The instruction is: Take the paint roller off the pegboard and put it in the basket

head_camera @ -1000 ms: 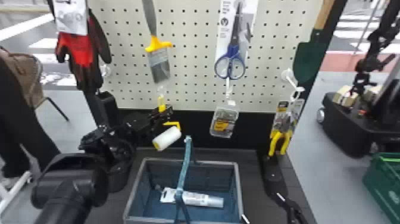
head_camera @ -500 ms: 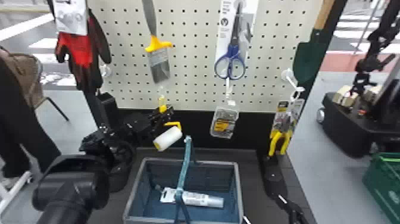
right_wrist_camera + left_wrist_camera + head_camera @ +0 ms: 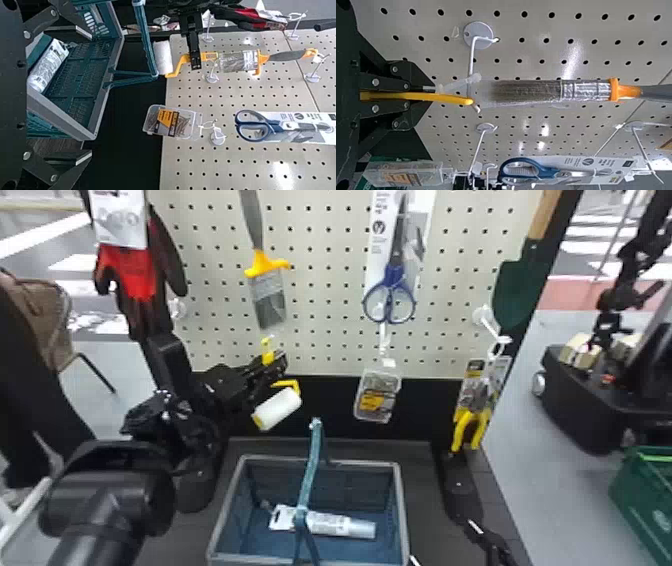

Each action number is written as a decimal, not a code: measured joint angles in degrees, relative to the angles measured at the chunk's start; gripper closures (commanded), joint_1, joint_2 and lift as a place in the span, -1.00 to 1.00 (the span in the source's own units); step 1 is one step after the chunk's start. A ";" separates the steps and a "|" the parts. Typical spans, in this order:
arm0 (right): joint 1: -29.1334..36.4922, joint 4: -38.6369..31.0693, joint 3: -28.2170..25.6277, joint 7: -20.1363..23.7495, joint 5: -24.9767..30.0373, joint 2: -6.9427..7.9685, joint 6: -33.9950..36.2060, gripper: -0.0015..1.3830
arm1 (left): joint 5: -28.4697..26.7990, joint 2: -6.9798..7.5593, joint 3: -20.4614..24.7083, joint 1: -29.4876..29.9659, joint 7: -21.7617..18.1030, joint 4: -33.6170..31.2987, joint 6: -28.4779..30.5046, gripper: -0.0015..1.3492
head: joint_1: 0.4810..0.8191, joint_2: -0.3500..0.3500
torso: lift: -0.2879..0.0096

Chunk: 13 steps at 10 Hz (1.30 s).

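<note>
My left gripper [image 3: 280,361] is shut on the yellow handle of the paint roller [image 3: 278,409], whose white cylinder hangs below the fingers, left of and above the basket [image 3: 404,510]. In the left wrist view, my left gripper [image 3: 430,96] pinches the yellow handle [image 3: 451,99]; its end lies beside the tip of a white hook [image 3: 471,65]. Whether the hook still passes through the handle, I cannot tell. At the lower right, my right gripper [image 3: 444,544] is beside the basket. In its wrist view, my right gripper [image 3: 91,95] stands wide open and holds nothing.
A paintbrush [image 3: 267,297] hangs just above the roller. Scissors [image 3: 390,297], a clear box [image 3: 378,395], pliers [image 3: 470,425] and gloves [image 3: 132,272] hang around it. The basket holds a tube [image 3: 330,524], and its handle [image 3: 311,470] stands up.
My left gripper and the roller in it have risen a little towards the paintbrush. The right gripper has stayed where it was.
</note>
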 measured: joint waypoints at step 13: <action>0.92 -0.45 -0.05 0.01 0.17 -0.30 1.21 -0.64 | -0.15 -1.81 6.49 14.16 2.00 -12.75 3.13 0.80 | -0.60 0.00 | 0.26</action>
